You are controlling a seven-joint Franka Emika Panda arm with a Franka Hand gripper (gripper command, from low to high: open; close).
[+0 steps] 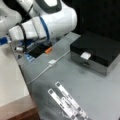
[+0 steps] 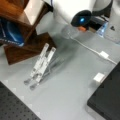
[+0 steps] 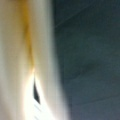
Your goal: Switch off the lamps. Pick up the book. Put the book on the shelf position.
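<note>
In a front view the book (image 1: 11,80), a pale flat slab, lies at the left on the reddish-brown shelf position (image 1: 22,113). In the other front view the book (image 2: 35,8) rests at the top left on the wooden shelf position (image 2: 26,50). My white arm (image 1: 50,22) reaches to the upper left, and the gripper (image 1: 7,40) sits at its end above the book's far end, with its fingers hidden. A pale surface with an orange streak (image 3: 27,60) fills the left half of the wrist view, very close. No lamp shows plainly.
A black box with a white latch (image 1: 86,55) stands at the right. A white cable with an inline switch (image 1: 52,62) crosses the grey table. A white folding stand lies near the front. A blue object (image 2: 10,33) sits under the wood.
</note>
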